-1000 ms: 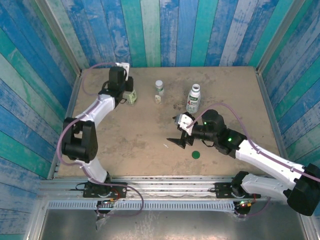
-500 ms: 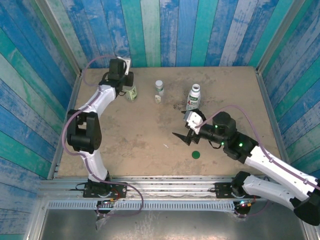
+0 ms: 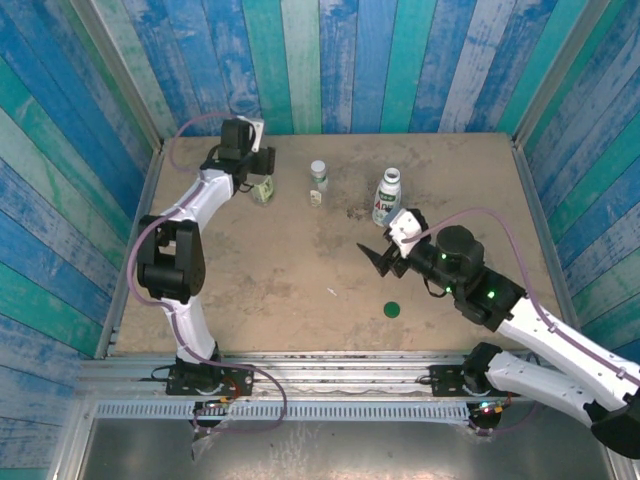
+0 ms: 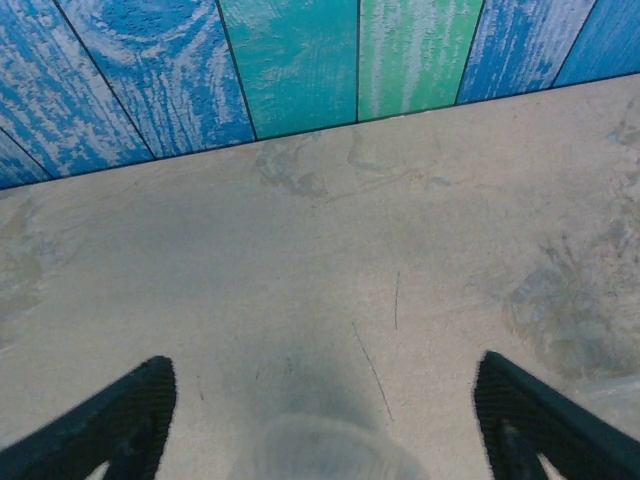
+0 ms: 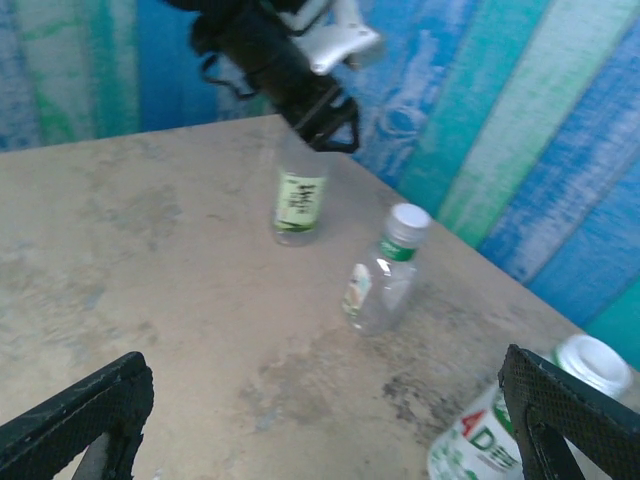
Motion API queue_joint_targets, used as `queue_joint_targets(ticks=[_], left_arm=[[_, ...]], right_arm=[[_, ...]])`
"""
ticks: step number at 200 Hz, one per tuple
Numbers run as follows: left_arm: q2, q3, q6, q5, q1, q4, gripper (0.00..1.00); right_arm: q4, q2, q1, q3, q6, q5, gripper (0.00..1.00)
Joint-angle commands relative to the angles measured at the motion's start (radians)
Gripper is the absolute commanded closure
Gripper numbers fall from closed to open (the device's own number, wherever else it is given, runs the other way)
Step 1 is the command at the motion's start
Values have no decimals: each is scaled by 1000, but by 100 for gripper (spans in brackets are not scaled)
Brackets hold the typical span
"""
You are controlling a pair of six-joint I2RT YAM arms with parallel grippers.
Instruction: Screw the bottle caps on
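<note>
Top external view gives you the sandy-brown table (image 3: 250, 280), walled in by blue and green painted planks (image 3: 330, 60). Your left gripper (image 3: 262, 178) is at the far left, directly over the slim clear plastic bottle with the olive label (image 3: 263, 192), which stands upright there. In the left wrist view its two dark fingers (image 4: 125, 420) stand wide apart at the bottom corners. The top of the slim bottle is a pale blur low between them and touches neither, so this gripper is spread and holds nothing. You cannot tell from that blur whether a cap sits on the bottle.

To the right stands the tiny clear plastic bottle (image 3: 318, 176), upright, with a white screw cap (image 5: 408, 218) on its neck. A small pale label is on the front of it. Further right, the white-wrapped plastic bottle with green print (image 3: 386, 205) is upright too, topped by a white round cap (image 3: 391, 177).

The dark green round plastic cap (image 3: 392, 309) lies flat on the table nearer the arm bases, well apart from all three bottles. Your right gripper (image 3: 383, 258) hangs between that cap and the white-wrapped bottle. Its jaws are spread, and the right wrist view shows nothing gripped between them. A thin white sliver (image 3: 331, 292) lies on the table to the left of the green cap.
</note>
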Motion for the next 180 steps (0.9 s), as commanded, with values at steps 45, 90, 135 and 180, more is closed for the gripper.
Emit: queue_joint_targets(ticks=[45, 90, 135, 180], left_arm=[[-266, -182, -44, -57, -17, 251, 6], [-430, -318, -26, -64, -53, 347, 6], [-626, -632, 15, 79, -166, 622, 6], [-685, -890, 33, 153, -336, 836, 6]], right_arm=[[24, 49, -125, 54, 158, 105, 2], [8, 185, -266, 118, 223, 51, 0], [-43, 279, -336, 163, 275, 62, 0], [-74, 468, -377, 282, 291, 52, 1]])
